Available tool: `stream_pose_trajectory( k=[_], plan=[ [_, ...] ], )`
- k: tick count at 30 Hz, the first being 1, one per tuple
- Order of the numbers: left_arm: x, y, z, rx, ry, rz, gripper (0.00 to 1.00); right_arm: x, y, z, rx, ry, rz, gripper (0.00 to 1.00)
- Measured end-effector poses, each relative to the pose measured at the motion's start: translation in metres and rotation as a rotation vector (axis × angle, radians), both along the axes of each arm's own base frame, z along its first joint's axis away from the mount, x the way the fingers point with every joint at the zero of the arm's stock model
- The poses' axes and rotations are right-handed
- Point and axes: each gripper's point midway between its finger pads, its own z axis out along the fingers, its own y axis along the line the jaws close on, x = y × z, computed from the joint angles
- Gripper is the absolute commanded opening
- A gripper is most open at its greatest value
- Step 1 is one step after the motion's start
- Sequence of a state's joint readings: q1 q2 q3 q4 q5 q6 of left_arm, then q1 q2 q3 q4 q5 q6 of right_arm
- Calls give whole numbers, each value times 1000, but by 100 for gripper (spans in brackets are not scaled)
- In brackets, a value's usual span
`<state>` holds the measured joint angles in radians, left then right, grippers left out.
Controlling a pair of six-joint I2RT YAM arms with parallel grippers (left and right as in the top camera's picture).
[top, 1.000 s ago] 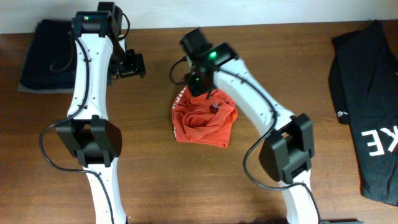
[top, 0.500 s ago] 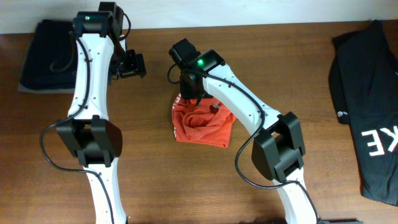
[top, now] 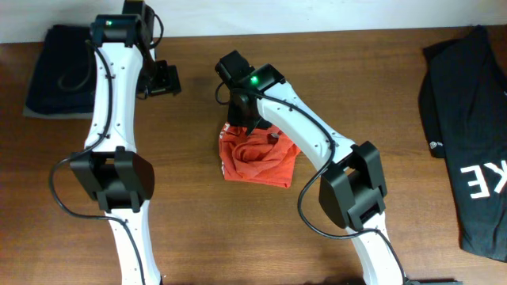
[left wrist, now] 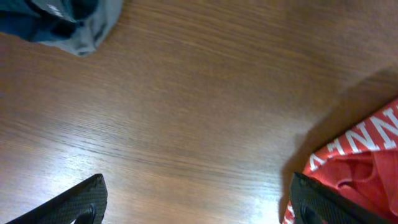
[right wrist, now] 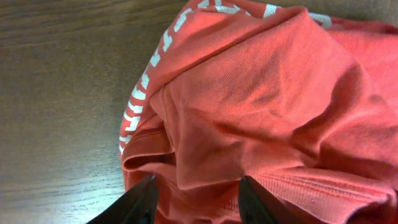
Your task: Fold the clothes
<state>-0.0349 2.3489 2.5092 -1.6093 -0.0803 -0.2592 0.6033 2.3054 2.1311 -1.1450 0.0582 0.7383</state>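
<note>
Heaped in the middle of the counter (top: 190, 198): the red-orange T-shirt (top: 260, 158), not yet folded. Half spread above the shirt: the right gripper (right wrist: 196, 194), likely to pull cloth flat; not yet pinching. Spread wide over bare wood nearby, empty: the left gripper (left wrist: 199, 208), apparently waiting.

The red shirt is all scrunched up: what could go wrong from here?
The red-orange T-shirt lies in a crumpled heap, so the right pincer, hovering above it, may catch several layers and drag the whole heap. The left pincer hangs open over bare table, not pinning it.
</note>
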Motion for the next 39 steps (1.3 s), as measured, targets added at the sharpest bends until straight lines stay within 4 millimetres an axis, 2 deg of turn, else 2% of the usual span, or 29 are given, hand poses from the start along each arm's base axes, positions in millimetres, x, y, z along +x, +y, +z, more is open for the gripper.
stream_pose_trajectory(
  k=[5, 9, 14, 20, 27, 35, 39],
  plan=[
    [0, 19, 0, 6, -1, 39, 94, 1, 2, -17, 3, 25, -34, 47],
    [0, 26, 0, 7, -1, 55, 94, 4, 6, -21, 19, 25, -44, 46],
    [0, 26, 0, 7, -1, 54, 94, 4, 7, -21, 24, 26, -47, 46],
    [0, 26, 0, 7, -1, 54, 94, -7, 6, -23, 25, 73, -47, 46],
    [0, 26, 0, 6, -1, 56, 95, -11, 13, -23, 57, 94, -47, 46],
    [-1, 26, 0, 6, 3, 56, 95, 2, 21, -19, 87, 39, -47, 46],
    [-2, 26, 0, 6, 5, 56, 95, 8, 17, -19, 76, 16, -56, 45]
  ],
)
